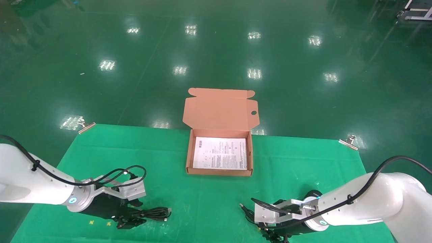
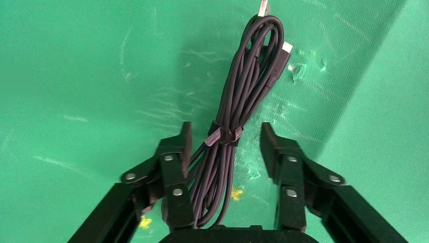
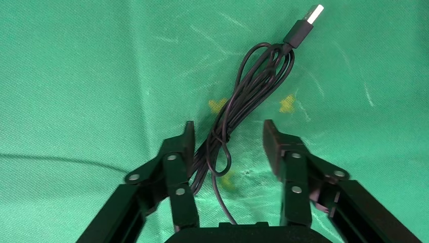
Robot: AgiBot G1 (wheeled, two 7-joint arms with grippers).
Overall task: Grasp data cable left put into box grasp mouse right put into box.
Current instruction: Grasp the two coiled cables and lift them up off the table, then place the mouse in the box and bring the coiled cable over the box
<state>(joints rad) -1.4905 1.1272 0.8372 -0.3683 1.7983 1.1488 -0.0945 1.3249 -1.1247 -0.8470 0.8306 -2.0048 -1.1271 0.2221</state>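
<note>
Now the left claw (image 2: 222,147) straddles the looped black data cable (image 2: 238,111) at the tabletop's seven o'clock, fingers spread — closing comes next, then the orange-brown cardboard box (image 1: 219,172) at twelve; the right claw (image 3: 227,147), also spread, straddles a thin black cord (image 3: 243,91).

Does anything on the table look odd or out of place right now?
Nothing stands out. The box sits open, holding only its white sheet; the data cable lies tied between the open left gripper; the mouse cord lies between the open right gripper.

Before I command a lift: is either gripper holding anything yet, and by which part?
Nothing is held. The left gripper is open astride the data cable at its tie; the right gripper is open over the mouse cord.
</note>
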